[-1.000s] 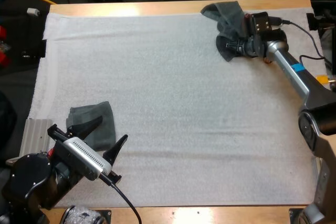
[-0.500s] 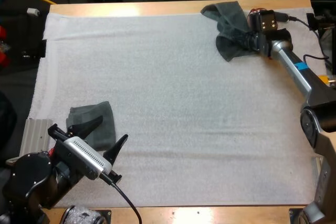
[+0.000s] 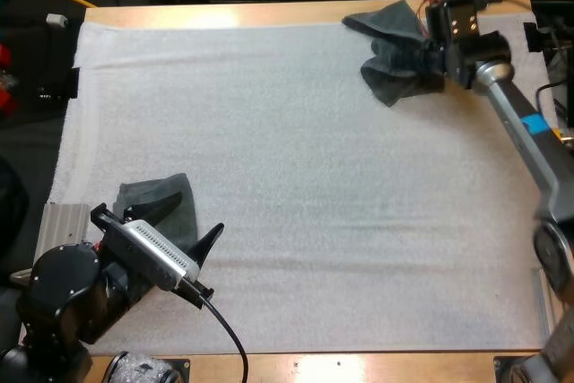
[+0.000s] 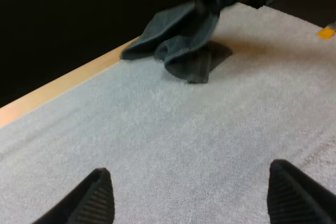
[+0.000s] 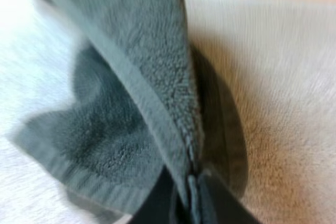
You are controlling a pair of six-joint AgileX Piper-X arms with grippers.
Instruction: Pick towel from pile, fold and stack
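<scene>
- Presently, right gripper (image 3: 421,58): fingers clenched on a hem of the crumpled towel (image 3: 390,78). The cloth is pinched between them, hangs ahead of the tips and partly rests on the white mat (image 3: 314,177).
- Left gripper (image 3: 195,214): fingers released and wide apart, nothing between them. The folded towel (image 3: 134,190) lies under one fingertip.
- Step in hand, by judgement: lifting the crumpled towel from its spot near the far edge of the table (image 3: 224,13).
- Handling advice: hold the pinch firm and raise until the trailing corner clears the mat. Then carry it to the open mat between the two sets of fingers. A thin hem grip may slip if jerked.
</scene>
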